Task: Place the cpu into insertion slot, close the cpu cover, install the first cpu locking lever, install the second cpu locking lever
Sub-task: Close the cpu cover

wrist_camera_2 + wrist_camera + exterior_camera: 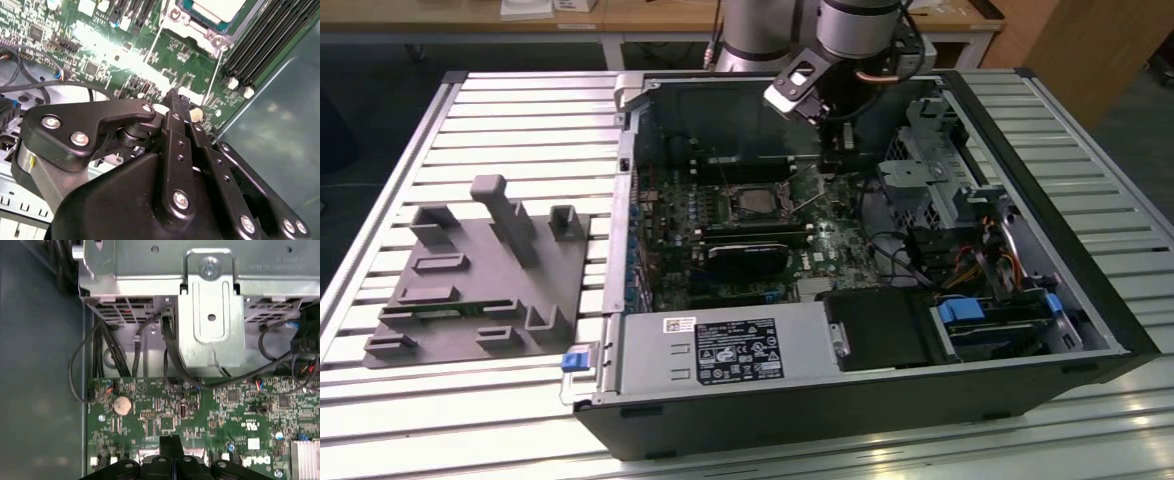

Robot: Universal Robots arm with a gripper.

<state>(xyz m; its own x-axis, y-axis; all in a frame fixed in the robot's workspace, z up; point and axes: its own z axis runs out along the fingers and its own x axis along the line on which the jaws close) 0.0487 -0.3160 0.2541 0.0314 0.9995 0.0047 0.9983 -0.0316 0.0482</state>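
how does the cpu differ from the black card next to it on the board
The cpu is small and square; the black card is larger and oblong. The cpu sits inside a silver metal rim; the black card is dark all over. The cpu lies nearer the gripper than the black card. Both sit on the green circuit board.

The label (736, 351) on the power supply (654, 375) bears unreadable print.
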